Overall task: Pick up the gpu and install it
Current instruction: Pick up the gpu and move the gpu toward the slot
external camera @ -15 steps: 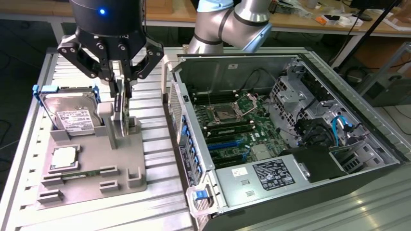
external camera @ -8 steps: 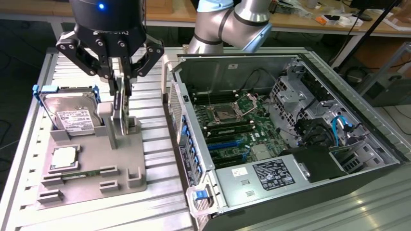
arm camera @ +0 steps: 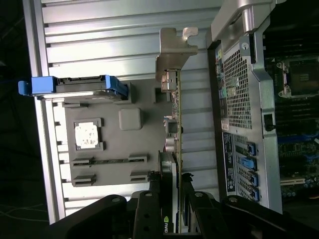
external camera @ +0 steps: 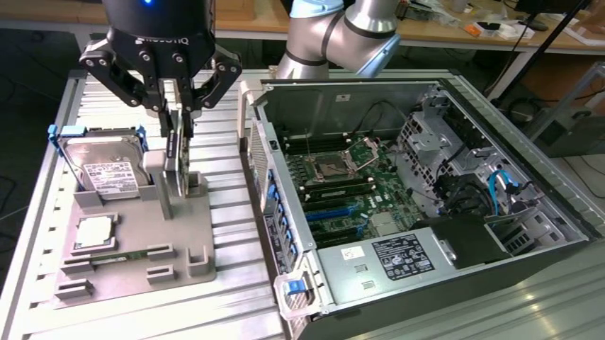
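In the exterior view, the gripper [external camera: 177, 120] hangs at the upper left. Its jaws appear pressed onto the top edge of the gpu [external camera: 172, 159], one finger on each face. The card hangs edge-on above the grey fixture [external camera: 180, 234], and its lower part is out of the slot. As drawn in this view, its thin edge runs from about 12 o'clock to 6 o'clock, straight below the jaws. From the card, the hard drive [external camera: 104, 170] stands just beside it at 9 o'clock. The open computer case [external camera: 378, 99] lies at 3 o'clock, with its motherboard [external camera: 350, 184] facing up. The judgement is that the card is gripped and already lifted clear.

In the wrist view, the gripper [arm camera: 171, 196] straddles the gpu [arm camera: 176, 114], and both fingers sit tight against the card's sides. The long axis runs straight away from the jaws to the silver bracket [arm camera: 174, 50] at the far end. The hold is therefore near the end opposite the bracket. The fixture [arm camera: 129, 149] and hard drive [arm camera: 79, 85] lie on one side of the card. The case wall [arm camera: 239, 99] lies on the other side, roughly parallel to the card.
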`<state>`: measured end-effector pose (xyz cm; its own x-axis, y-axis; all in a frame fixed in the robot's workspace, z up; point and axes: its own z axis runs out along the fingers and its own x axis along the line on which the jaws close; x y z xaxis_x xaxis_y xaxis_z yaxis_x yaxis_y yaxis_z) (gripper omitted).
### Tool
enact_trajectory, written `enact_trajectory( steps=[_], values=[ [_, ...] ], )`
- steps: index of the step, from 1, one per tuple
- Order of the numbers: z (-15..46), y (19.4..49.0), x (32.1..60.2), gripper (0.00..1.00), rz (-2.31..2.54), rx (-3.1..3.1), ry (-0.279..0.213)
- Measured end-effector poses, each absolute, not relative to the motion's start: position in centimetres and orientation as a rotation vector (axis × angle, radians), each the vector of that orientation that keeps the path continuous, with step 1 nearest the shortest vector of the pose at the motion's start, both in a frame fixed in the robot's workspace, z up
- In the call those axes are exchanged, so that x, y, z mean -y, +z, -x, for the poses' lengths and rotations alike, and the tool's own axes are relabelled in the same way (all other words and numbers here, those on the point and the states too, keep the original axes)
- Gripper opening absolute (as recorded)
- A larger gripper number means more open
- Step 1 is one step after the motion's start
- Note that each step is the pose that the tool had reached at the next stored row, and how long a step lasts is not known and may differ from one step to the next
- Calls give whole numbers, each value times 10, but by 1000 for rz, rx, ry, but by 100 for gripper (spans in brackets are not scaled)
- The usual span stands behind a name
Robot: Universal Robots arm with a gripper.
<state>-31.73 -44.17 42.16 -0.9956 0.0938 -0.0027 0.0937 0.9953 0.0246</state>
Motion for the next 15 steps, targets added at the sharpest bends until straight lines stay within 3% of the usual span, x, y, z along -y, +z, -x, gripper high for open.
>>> enact_trajectory(
  steps=[15],
  values=[
    [312,422,442,27,-147,-3134,37]
  ],
)
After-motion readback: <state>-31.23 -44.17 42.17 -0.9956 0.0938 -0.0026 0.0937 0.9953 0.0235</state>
